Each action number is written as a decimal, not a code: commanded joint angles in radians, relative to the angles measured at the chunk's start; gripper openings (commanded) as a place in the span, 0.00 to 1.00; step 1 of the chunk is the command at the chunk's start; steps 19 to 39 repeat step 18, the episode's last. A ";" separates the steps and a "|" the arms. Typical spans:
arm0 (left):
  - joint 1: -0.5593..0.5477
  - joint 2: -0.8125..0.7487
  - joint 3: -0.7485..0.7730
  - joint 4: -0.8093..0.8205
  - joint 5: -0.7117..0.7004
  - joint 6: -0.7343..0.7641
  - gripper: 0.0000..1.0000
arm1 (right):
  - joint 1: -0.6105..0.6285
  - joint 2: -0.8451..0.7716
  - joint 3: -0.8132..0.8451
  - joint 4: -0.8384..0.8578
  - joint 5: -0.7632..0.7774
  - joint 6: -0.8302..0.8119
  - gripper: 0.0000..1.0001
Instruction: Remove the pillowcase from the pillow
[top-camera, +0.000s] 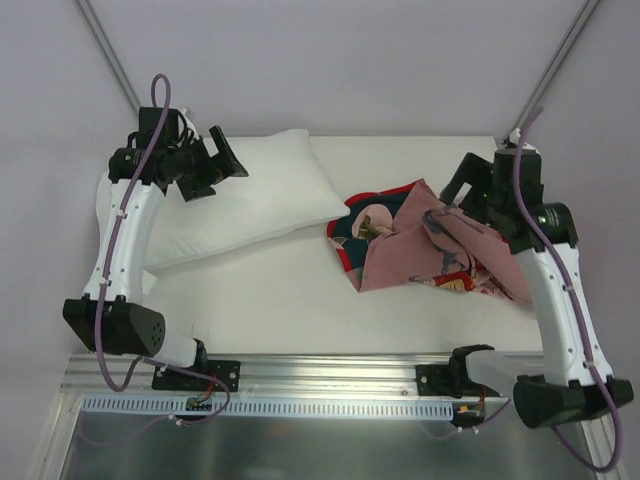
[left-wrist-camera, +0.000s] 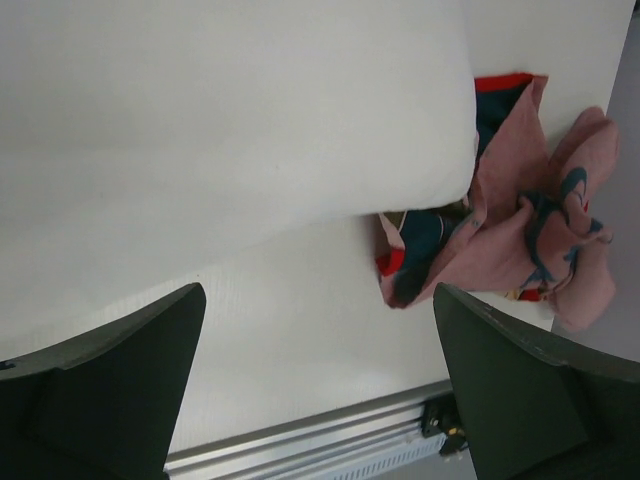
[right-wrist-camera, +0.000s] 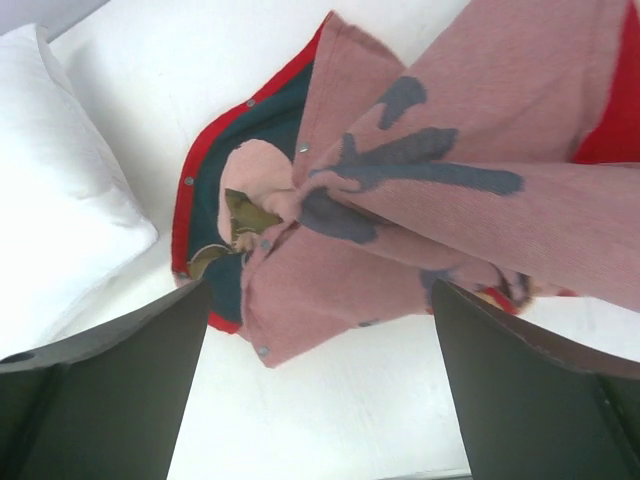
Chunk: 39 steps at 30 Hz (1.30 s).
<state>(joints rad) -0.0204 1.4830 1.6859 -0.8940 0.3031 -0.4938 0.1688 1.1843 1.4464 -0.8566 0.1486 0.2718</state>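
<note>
The white pillow (top-camera: 245, 195) lies bare on the table at the back left; it also shows in the left wrist view (left-wrist-camera: 220, 130) and the right wrist view (right-wrist-camera: 50, 200). The pink pillowcase (top-camera: 430, 250) lies crumpled in a heap to the right of it, apart from the pillow, its red trim and navy lining showing; it also shows in the left wrist view (left-wrist-camera: 520, 230) and the right wrist view (right-wrist-camera: 400, 180). My left gripper (top-camera: 225, 160) hovers open and empty over the pillow's left part. My right gripper (top-camera: 462, 190) is open and empty just above the pillowcase's right side.
The white table top (top-camera: 260, 300) ends in a metal rail (top-camera: 300, 375) at the near edge, where both arm bases are bolted. Grey walls with slanted frame bars (top-camera: 110, 55) close the back.
</note>
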 joint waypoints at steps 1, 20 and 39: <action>-0.033 -0.128 -0.092 0.024 -0.016 0.084 0.99 | 0.000 -0.141 -0.059 -0.071 0.098 -0.118 0.96; -0.044 -0.532 -0.427 0.115 -0.024 0.129 0.99 | -0.002 -0.492 -0.322 -0.111 0.321 -0.114 0.96; -0.044 -0.532 -0.427 0.115 -0.024 0.129 0.99 | -0.002 -0.492 -0.322 -0.111 0.321 -0.114 0.96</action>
